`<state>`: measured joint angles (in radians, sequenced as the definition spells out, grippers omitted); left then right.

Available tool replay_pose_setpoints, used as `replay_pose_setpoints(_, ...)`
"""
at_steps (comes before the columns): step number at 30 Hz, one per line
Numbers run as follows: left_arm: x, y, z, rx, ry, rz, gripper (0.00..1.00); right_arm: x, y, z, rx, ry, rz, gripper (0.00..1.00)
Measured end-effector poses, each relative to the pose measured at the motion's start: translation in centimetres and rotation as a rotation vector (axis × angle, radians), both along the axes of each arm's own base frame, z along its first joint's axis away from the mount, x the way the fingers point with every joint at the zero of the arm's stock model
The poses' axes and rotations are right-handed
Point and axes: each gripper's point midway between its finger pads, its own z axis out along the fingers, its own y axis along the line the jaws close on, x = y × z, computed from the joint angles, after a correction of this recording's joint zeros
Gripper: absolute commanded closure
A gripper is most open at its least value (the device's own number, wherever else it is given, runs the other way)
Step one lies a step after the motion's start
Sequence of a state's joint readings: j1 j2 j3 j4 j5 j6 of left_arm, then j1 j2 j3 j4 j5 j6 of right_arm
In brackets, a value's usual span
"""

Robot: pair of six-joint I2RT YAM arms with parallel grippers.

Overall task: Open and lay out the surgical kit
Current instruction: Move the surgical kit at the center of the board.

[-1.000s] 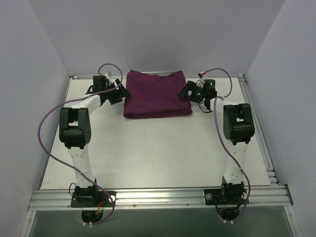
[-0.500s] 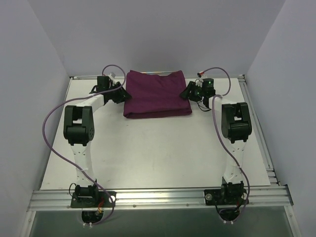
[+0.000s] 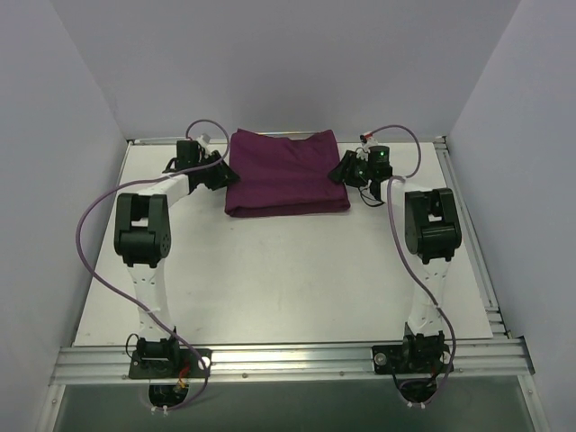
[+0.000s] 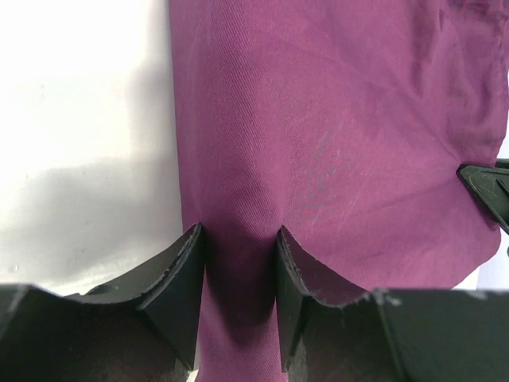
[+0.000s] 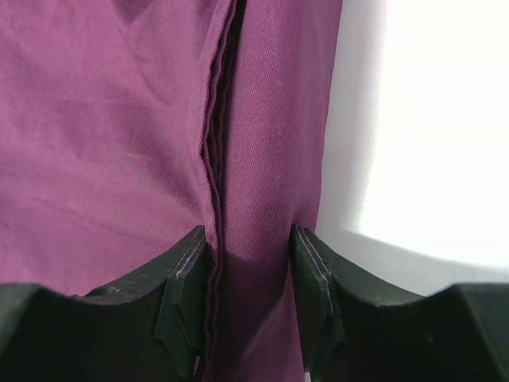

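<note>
The dark purple cloth wrap lies folded into a flat rectangle directly between the two claws, at the far end of the white table. The left claw sits at the bundle's left edge. Its two black fingers pinch a raised ridge of the fabric, which bunches up between the pads and touches both. Ahead of this claw the wrap spreads out wide towards the right of the wrist view, with bare table beside the claw on the other side. The right claw sits at the opposite edge of the bundle, its jaws likewise pressed onto a strip of the cloth. A hemmed fold line runs straight ahead from just inside one of its fingers. The main spread of the wrap lies on that same side of the claw, and bare table lies on the other. Seen from above, both claws sit low at the level of the bundle. They face each other across it, each touching its side edge about midway along.
</note>
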<state>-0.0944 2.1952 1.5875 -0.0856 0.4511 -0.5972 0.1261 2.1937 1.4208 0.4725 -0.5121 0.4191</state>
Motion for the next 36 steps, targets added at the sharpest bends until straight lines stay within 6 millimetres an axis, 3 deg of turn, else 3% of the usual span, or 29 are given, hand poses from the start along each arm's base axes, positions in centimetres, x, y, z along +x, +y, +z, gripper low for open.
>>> replay_pose_setpoints(8, -1.9, 0.0, 0.0, -0.001, 0.009, -0.01, 0.98, -3.0, -0.1, 0.0, -0.015, 0.021, -0.007, 0.96)
replay_pose_setpoints(20, -7.7, -0.4, -0.1, 0.008, 0.061, -0.029, 0.98, -8.8, -0.8, 0.2, -0.049, 0.085, -0.021, 0.95)
replay_pose_setpoints(28, -10.4, -1.2, -0.1, 0.025, 0.078, -0.044, 0.96, -11.9, -1.5, 0.2, -0.081, 0.115, -0.044, 0.93)
replay_pose_setpoints(29, -10.7, -1.2, -0.1, 0.026, 0.082, -0.046, 0.91, -12.1, -1.6, 0.2, -0.083, 0.116, -0.046, 0.89)
replay_pose_setpoints(31, -10.9, -1.2, -0.1, 0.031, 0.087, -0.047, 0.72, -12.4, -1.6, 0.1, -0.087, 0.117, -0.049, 0.68)
replay_pose_setpoints(32, -10.9, -1.2, -0.1, 0.034, 0.087, -0.046, 0.51, -12.5, -1.6, 0.1, -0.089, 0.117, -0.048, 0.48)
replay_pose_setpoints(33, -11.0, -1.1, -0.1, 0.038, 0.086, -0.043, 0.42, -12.5, -1.6, 0.1, -0.09, 0.118, -0.045, 0.4)
replay_pose_setpoints(35, -11.7, -1.2, 0.1, 0.034, 0.094, -0.043, 0.28, -12.8, -1.0, 0.2, -0.088, 0.121, -0.025, 0.2)
replay_pose_setpoints(36, -12.3, -1.4, 0.3, 0.036, 0.094, -0.046, 0.26, -13.0, -0.7, 0.2, -0.093, 0.126, -0.015, 0.15)
